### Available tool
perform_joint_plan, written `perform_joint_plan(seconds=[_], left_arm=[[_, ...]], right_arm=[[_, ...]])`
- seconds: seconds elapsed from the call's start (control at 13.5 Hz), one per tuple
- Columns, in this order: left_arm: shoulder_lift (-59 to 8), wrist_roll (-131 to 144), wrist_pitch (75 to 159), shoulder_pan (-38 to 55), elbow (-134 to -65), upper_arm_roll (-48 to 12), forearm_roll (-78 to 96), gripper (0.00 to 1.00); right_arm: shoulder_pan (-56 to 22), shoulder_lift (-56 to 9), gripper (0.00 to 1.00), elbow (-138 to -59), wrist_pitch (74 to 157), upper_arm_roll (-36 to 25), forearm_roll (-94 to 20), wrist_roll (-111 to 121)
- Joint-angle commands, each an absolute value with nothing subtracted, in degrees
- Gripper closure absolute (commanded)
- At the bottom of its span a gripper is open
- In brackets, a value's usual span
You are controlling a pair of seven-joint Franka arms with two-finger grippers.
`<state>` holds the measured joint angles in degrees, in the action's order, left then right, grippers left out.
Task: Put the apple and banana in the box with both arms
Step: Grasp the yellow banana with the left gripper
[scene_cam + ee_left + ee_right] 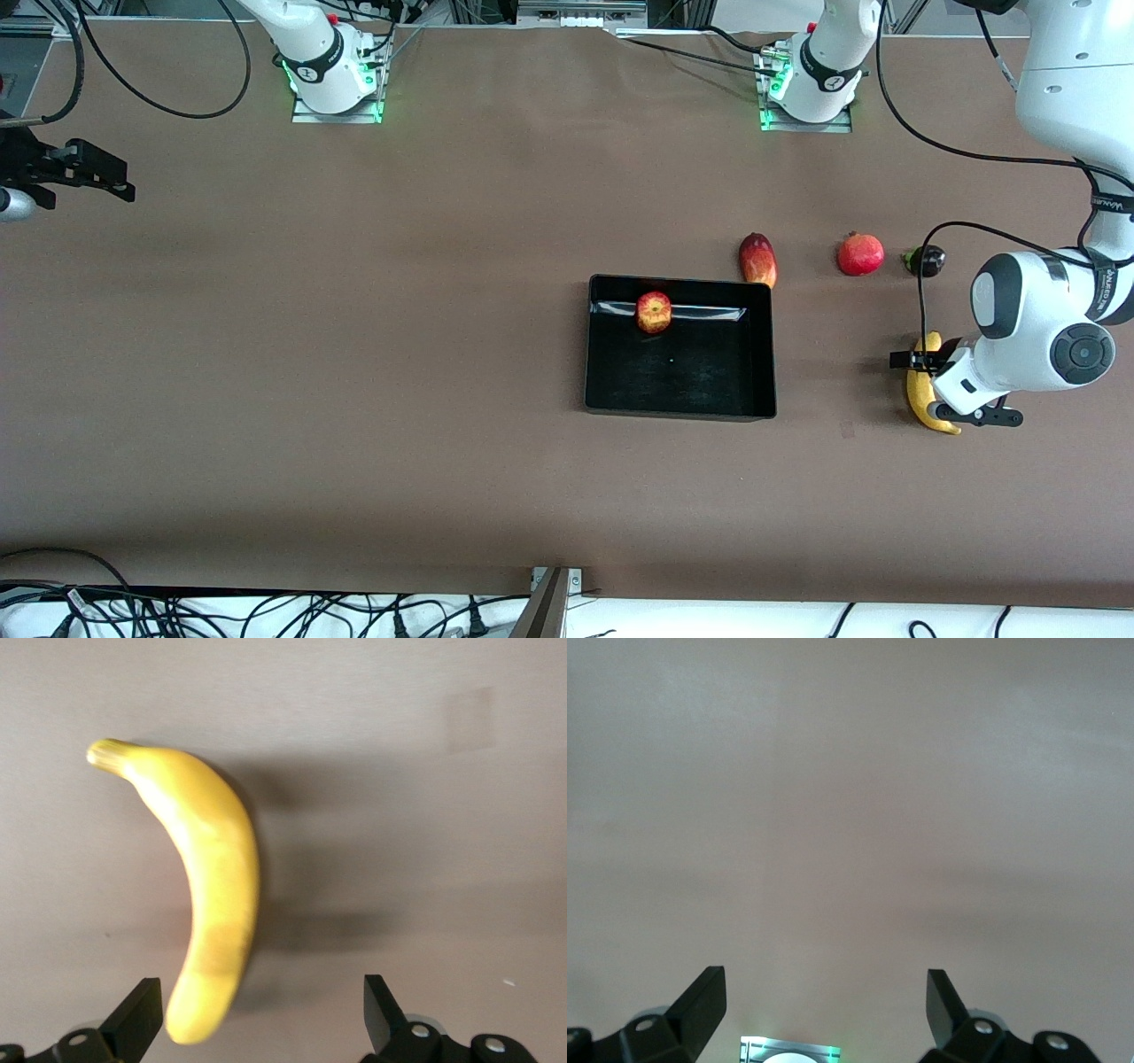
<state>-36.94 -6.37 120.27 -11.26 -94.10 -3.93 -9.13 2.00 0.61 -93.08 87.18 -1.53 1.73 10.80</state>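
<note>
The apple [654, 312] lies inside the black box [592, 354], by the box wall farthest from the front camera. The banana [918, 395] lies on the table toward the left arm's end, outside the box. My left gripper [941, 388] is over the banana, open and empty. In the left wrist view the banana [213, 886] stretches away from the gripper [261, 1010], with its blunt end close to one of the fingers [137, 1014]. My right gripper [89, 173] waits at the right arm's end of the table, open and empty, over bare table [826, 1001].
An elongated red-yellow fruit [758, 259] lies just outside the box corner. A round red fruit with a crown tip [860, 254] and a small dark fruit [926, 260] lie farther from the front camera than the banana. An arm's base plate [790, 1051] shows in the right wrist view.
</note>
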Motion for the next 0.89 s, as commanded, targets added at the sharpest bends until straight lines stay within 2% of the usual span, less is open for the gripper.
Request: perform_joint_plan(seconds=[0.0, 0.45, 0.52, 0.67, 0.82], left_arm=[[-39.72, -7.73, 124.09, -12.04, -92.99, -4.48, -10.9, 0.0], [-42.45, -7.47, 127.88, -12.48, -92.9, -4.48, -12.83, 0.0], [-42.63, -6.95, 128.4, -12.48, -92.9, -4.48, -12.83, 0.17], [-42.8, -6.68, 128.5, -12.48, -92.9, -4.48, -12.75, 0.45], [-42.8, -6.59, 128.41, -12.48, -92.9, -4.48, -12.74, 0.81]], right_arm=[[2.9, 0.18, 0.0, -91.76, 86.04, -0.53, 2.2, 11.07], [2.9, 0.18, 0.0, -91.76, 86.04, -0.62, 2.2, 11.16], [2.9, 0.18, 0.0, -91.76, 86.04, -0.62, 2.2, 11.16], [2.99, 0.18, 0.0, -91.76, 86.04, -0.7, 2.2, 11.25], [2.99, 0.26, 0.0, -91.76, 86.04, -0.7, 2.2, 11.16]])
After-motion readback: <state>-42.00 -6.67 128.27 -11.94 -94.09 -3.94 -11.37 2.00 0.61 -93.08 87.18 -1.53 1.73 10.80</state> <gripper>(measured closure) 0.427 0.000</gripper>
